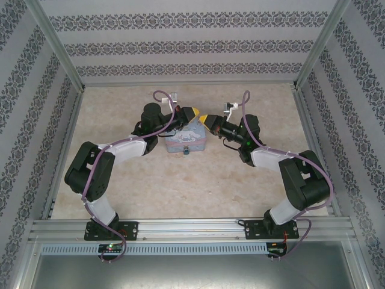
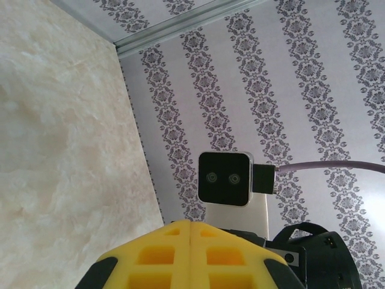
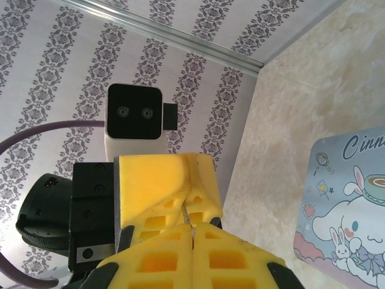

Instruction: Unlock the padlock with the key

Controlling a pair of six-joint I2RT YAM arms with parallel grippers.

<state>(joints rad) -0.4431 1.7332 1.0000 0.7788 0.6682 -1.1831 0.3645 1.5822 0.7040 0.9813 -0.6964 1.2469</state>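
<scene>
My left gripper (image 1: 195, 112) and right gripper (image 1: 205, 119) meet tip to tip above the back of the tin. In the right wrist view the key (image 3: 188, 219) is a thin silvery sliver. It runs from the seam of the left gripper's yellow fingers (image 3: 156, 180) into the seam of my right gripper (image 3: 192, 229). Both grippers are shut on it. In the left wrist view my left gripper (image 2: 190, 221) has its jaws pressed together, and the key is hidden there. The padlock (image 1: 186, 150) is a tiny dark speck at the tin's front edge.
A light-blue cartoon-printed tin (image 1: 186, 139) (image 3: 343, 198) lies mid-table below the grippers. Patterned walls with metal posts enclose the table on three sides. The right arm's wrist camera (image 2: 224, 179) faces the left one at close range.
</scene>
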